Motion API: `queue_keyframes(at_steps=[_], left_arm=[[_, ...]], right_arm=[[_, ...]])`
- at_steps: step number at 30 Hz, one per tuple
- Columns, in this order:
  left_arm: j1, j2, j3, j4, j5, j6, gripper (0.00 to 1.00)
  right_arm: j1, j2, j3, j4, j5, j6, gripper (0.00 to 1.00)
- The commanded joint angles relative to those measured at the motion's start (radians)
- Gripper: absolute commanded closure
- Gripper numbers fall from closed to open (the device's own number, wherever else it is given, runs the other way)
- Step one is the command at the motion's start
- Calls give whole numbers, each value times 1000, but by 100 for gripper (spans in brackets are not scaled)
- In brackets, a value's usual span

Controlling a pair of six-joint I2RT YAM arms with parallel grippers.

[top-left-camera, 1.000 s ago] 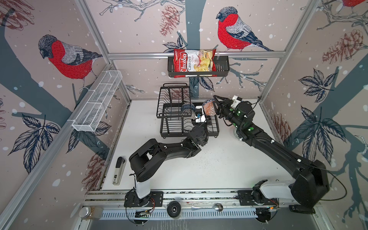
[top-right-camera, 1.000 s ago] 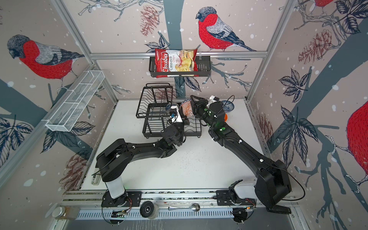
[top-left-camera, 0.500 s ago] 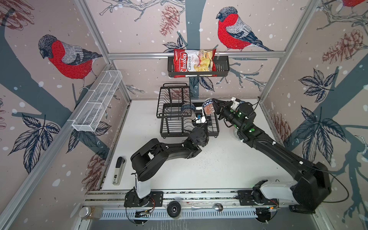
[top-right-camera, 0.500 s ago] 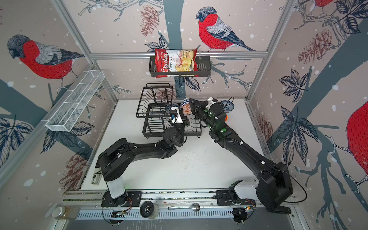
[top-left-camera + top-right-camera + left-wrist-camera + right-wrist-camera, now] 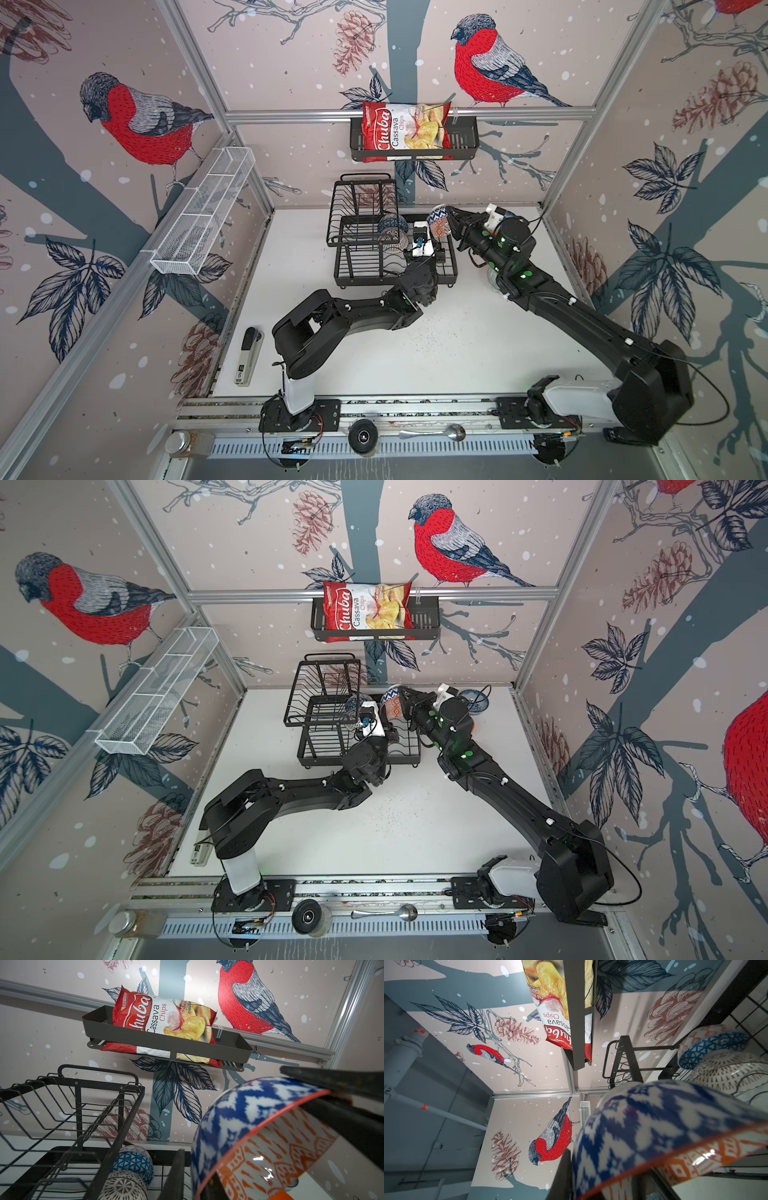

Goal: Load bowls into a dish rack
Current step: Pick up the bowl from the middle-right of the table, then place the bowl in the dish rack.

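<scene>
Right tool (image 5: pixel 449 224) now tight on bowl (image 5: pixel 436 215)

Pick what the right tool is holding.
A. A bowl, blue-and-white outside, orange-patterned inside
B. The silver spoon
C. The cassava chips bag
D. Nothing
A: in both top views the right tool is shut on the rim of the bowl, and the right wrist view shows that rim clamped between its fingers.

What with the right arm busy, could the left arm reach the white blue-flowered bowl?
Probably not: the right arm, claw shut on a blue-and-orange patterned bowl, blocks the way to the white blue-flowered bowl.
</scene>
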Motion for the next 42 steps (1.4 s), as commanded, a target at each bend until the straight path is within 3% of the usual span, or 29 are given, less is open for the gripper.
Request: queue_keyframes(at_steps=[1, 10, 14, 20, 29, 37, 42], left_arm=[[1, -20, 0, 10, -14, -20, 77], [2, -39, -13, -70, 11, -61, 55], [2, -54, -20, -106, 13, -84, 22], [2, -75, -15, -197, 20, -99, 4], [1, -128, 1, -427, 85, -147, 3], [2, -184, 117, -745, 150, -192, 3], [4, -231, 174, -918, 249, -202, 3]], right_arm=[[-3, -7, -3, 31, 69, -57, 100], [-8, -9, -11, 50, 71, -67, 100], [-13, -6, -20, 54, 78, -65, 100], [-38, 5, -18, 77, 71, -75, 100], [-74, -5, -23, 57, 56, -126, 100], [-81, 2, -63, 89, 28, -137, 100], [-76, -8, -87, 87, 37, -176, 100]])
